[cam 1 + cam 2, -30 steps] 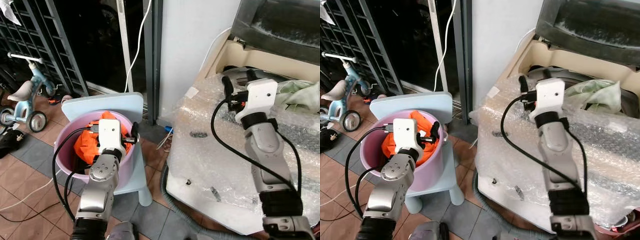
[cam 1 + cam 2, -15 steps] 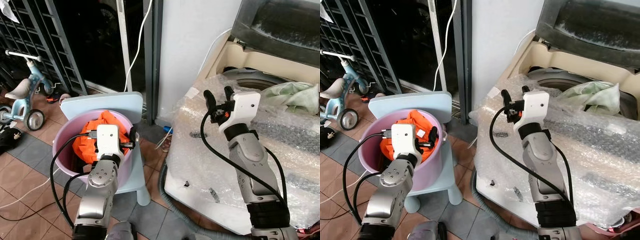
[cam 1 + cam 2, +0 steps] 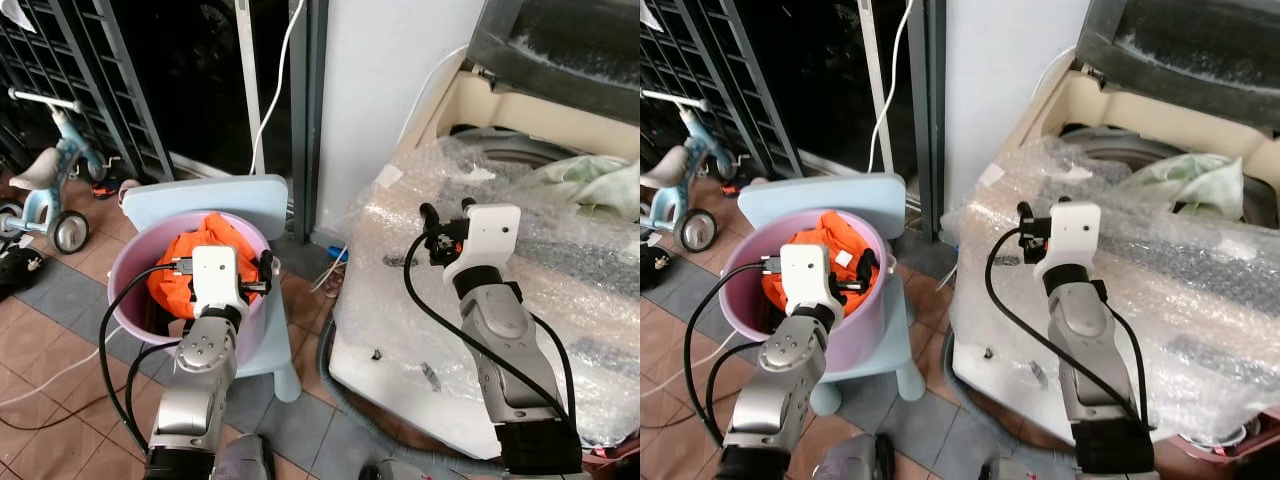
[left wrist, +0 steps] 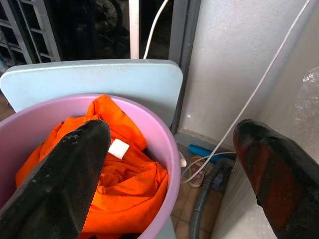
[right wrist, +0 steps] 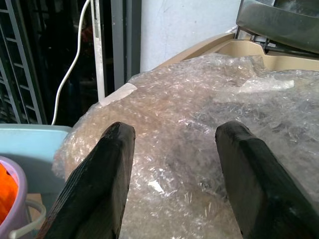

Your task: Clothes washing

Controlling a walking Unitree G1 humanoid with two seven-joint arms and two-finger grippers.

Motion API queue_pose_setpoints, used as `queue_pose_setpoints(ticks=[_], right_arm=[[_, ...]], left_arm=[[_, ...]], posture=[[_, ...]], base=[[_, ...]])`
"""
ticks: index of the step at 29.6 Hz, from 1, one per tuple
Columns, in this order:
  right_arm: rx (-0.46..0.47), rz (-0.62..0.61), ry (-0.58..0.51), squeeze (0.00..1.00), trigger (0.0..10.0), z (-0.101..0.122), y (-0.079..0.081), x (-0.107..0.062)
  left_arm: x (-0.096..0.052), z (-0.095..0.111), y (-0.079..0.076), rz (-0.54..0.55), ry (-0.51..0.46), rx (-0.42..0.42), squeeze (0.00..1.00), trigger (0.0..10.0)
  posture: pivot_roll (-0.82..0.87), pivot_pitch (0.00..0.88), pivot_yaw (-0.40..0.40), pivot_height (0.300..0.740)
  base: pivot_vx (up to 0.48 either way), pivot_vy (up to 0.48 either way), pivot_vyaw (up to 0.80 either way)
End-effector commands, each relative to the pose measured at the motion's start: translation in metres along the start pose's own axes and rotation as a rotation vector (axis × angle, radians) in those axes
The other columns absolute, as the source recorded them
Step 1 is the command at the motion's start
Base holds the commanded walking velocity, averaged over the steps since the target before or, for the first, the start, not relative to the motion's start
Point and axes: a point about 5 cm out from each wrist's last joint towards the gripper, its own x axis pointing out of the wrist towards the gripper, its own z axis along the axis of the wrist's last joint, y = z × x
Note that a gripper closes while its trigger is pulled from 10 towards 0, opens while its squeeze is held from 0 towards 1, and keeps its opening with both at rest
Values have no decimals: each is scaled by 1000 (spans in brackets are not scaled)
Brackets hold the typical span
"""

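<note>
Two hands released — right hand (image 3: 445,222) has pulled back from the washing machine drum (image 3: 510,150); left hand (image 3: 265,272) above the orange garment (image 4: 124,184) in the pink basin (image 3: 125,290) — next load pending.

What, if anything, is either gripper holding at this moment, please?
Nothing is held. The left gripper hangs open above the orange garment in the pink basin; the right gripper is open over the bubble wrap.
</note>
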Motion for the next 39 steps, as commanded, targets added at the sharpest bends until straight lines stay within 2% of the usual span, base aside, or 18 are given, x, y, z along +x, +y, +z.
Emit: queue_pose_setpoints(ticks=[1,7,12,15,18,19,20,21,23,24,26,30,32,33,34,38,39], right_arm=[[11,15,-10,0,10000,4,0,0],[-9,13,25,0,10000,0,5,1],[31,63,37,0,10000,-5,8,-3],[-3,55,56,0,10000,-7,7,-4],[-92,5,73,0,10000,-13,5,-5],[-125,-39,82,0,10000,-18,1,-6],[-125,-51,100,0,10000,-21,-1,-8],[-117,-58,121,0,10000,-24,-3,-10],[-34,-33,142,0,10000,-28,-4,-16],[-23,-28,150,0,10000,-32,-6,-21],[-65,-48,151,0,10000,-36,-9,-25],[-56,-86,175,0,10000,-46,-6,-30],[-61,-85,179,0,10000,-51,-1,-33],[-80,-85,183,0,10000,-55,3,-35],[-82,-84,183,0,10000,-55,4,-36],[-77,-100,202,0,10000,-57,4,-36],[-164,-109,189,0,10000,-56,1,-35]], left_arm=[[0,-1,-1,-1,10,1,0,10000],[-1,-2,1,3,11,5,0,10000],[-1,-1,2,4,7,8,0,10000],[-2,0,1,1,-7,3,0,10000],[-4,-3,1,-6,-2,7,0,10000],[-10,-5,0,-81,-5,-48,0,10000],[-12,-6,1,-92,-14,-56,0,10000],[-14,-8,6,-53,-8,-17,0,10000],[-15,-11,13,1,1,0,0,10000],[-16,-11,19,42,-3,11,0,10000],[-16,-12,23,63,2,-13,0,10000],[-16,-16,29,76,26,-52,0,10000],[-14,-12,29,57,-11,-9,0,10000],[-12,-9,32,54,-45,54,0,10000],[-11,-9,33,56,-55,77,0,10000],[-12,-13,41,98,-39,85,0,10000],[-12,-13,41,87,-36,77,0,10000]], posture=[[-23,0,-8,740],[-17,0,-9,740],[-14,0,-6,740],[-15,0,-6,740],[-17,0,-1,740],[-17,0,-2,740],[-21,0,-3,740],[-21,0,-3,740],[-24,0,0,740],[-24,0,5,740],[-24,0,6,740],[-30,0,21,740],[-31,0,29,740],[-28,0,32,740],[-28,0,35,740],[-30,0,38,740],[-26,0,36,740]], base=[[-285,0,0],[-272,0,0],[-96,0,0],[0,0,0],[0,0,0],[0,0,0],[0,0,0],[0,0,0],[0,0,0],[0,0,0],[0,0,0],[0,0,0],[0,0,0],[0,0,0],[0,0,0],[0,0,0],[0,0,0]])
